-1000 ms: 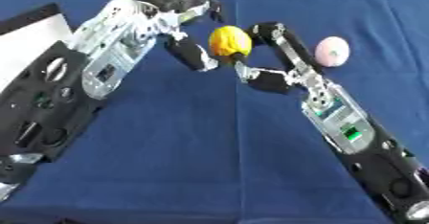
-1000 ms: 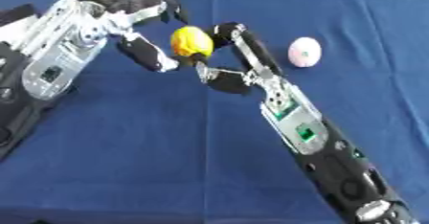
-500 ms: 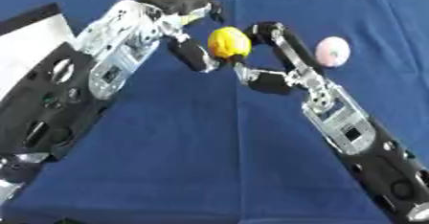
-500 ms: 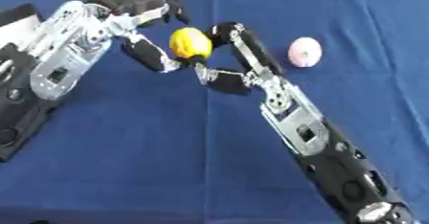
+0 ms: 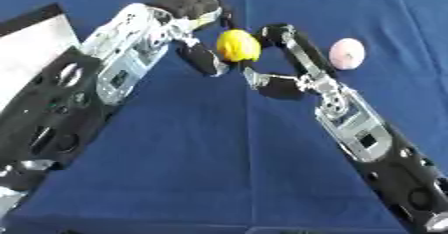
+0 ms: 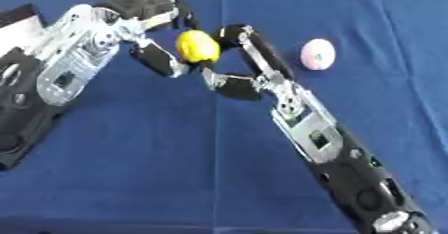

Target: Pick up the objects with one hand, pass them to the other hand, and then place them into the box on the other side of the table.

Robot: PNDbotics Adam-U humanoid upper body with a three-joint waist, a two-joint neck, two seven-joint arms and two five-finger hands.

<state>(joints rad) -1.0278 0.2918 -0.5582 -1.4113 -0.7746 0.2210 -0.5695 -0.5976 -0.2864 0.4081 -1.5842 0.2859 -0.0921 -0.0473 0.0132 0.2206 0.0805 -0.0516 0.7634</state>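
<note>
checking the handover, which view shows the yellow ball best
The right eye view: the yellow ball sits a little left of the middle, with more of its face clear between the left hand and right hand. The left eye view shows the same ball, but dark fingers crowd its edges more.

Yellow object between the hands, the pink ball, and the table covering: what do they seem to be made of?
Yellow object: lumpy and wrinkled, slightly glossy, likely plastic or rubber; a soft highlight shows on top. Pink ball: pale, matte, possibly foam or soft plastic; hard to tell. Table covering: blue cloth, matte, with faint creases.
</note>
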